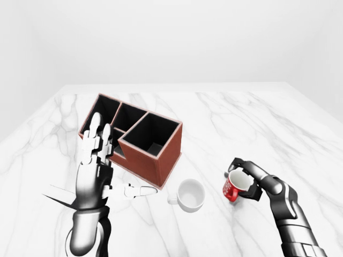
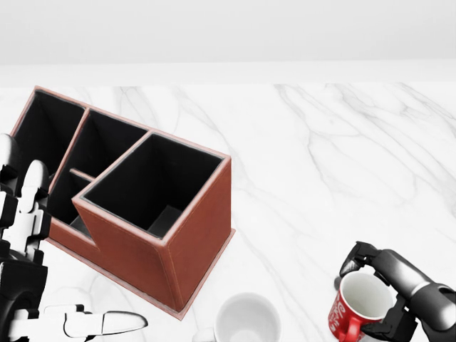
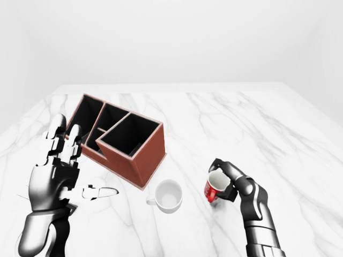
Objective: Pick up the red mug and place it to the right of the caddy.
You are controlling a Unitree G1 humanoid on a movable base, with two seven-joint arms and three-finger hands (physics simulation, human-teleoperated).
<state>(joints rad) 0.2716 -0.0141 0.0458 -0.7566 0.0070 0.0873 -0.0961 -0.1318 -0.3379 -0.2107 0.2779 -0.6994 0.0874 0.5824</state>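
Observation:
The red mug (image 1: 234, 187) with a white inside stands on the marble table, at the lower right of the left-eye view. My right hand (image 1: 247, 175) is shut on it, fingers curled round its rim and side; it also shows in the head view (image 2: 376, 285). The brown caddy (image 1: 137, 137) with black compartments sits to the left of the mug. My left hand (image 1: 95, 160) is open, fingers spread upward, to the left of the caddy and holding nothing.
A white mug (image 1: 189, 195) stands between the caddy and the red mug. The marble table (image 1: 225, 123) stretches away toward the top and right, its far edge against a plain white wall.

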